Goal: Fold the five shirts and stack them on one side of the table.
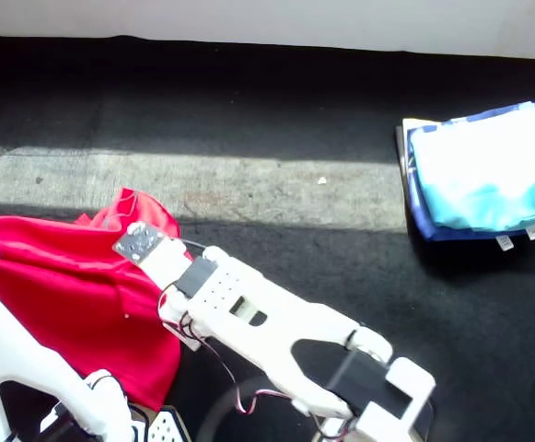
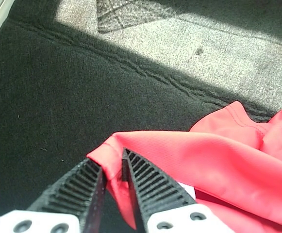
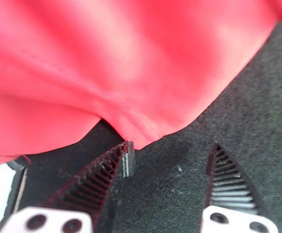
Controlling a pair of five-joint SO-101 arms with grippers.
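A red shirt [image 1: 64,285] lies bunched at the table's left on the black mat. In the left wrist view my left gripper [image 2: 110,160] is shut on a folded edge of the red shirt [image 2: 218,160], with dark mat beyond it. My right arm [image 1: 239,308] stretches from the front right to the shirt's right side. In its own view my right gripper [image 3: 172,148] stands open just over the mat, and the hem of the red shirt [image 3: 131,58] hangs right beside one fingertip. A stack of folded shirts [image 1: 483,180], white and blue, sits at the far right.
A sunlit band [image 1: 249,189] crosses the black mat [image 1: 341,267] behind the red shirt. The left arm [image 1: 28,368] rises from the front left corner. Open mat lies between the red shirt and the folded stack.
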